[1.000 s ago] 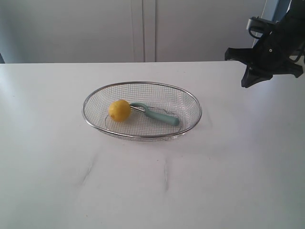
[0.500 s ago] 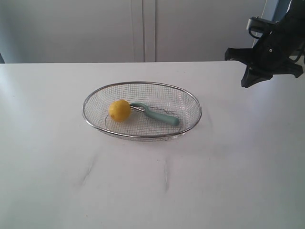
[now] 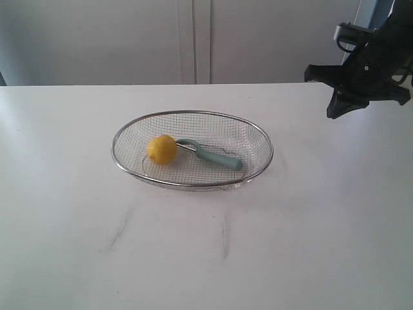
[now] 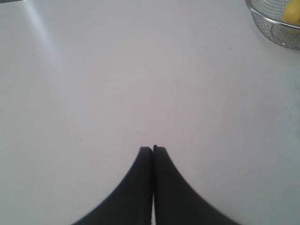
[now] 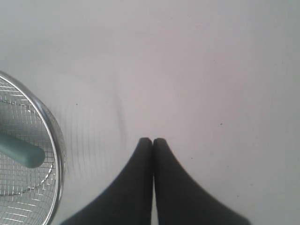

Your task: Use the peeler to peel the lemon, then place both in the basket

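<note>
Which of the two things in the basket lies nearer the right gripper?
The peeler: its teal handle end reaches toward the right side of the basket, nearest the shut right gripper. The yellow lemon sits further left, at the peeler's head.

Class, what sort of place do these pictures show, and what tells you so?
Likely a robot lab bench, not a kitchen: plain white table, blank wall panels, and a black robot arm.
</note>
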### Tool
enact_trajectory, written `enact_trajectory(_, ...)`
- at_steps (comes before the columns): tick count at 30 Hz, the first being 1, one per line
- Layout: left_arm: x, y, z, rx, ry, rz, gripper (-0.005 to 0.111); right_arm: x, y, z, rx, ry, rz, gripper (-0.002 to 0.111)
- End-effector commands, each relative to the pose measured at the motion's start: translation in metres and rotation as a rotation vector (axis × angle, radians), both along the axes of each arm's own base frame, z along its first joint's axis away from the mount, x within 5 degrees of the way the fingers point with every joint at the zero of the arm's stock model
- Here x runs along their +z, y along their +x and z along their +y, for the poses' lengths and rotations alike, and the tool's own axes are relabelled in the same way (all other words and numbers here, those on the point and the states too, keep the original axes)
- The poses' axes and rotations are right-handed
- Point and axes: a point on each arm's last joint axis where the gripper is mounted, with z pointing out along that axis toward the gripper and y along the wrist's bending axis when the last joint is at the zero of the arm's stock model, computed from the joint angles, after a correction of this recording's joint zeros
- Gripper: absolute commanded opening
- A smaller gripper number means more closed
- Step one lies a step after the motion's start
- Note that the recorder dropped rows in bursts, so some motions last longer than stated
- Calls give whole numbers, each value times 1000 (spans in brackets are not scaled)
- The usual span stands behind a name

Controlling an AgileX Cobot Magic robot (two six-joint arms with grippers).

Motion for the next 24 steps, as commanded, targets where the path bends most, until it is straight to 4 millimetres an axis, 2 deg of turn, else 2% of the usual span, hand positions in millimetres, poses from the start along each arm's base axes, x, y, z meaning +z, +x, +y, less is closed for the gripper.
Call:
enact_trajectory(1,-2,0,0,-5,0,-1,0,5,-1,-2,-4,0,-16,0)
enact_trajectory(14,-2,0,0,-5,0,-1,0,10,-3,-1,-2,0,-28,0)
enact_trajectory(24,-2,0,0,-5,0,-1,0,67,-25,-2,-2,3,-165,0)
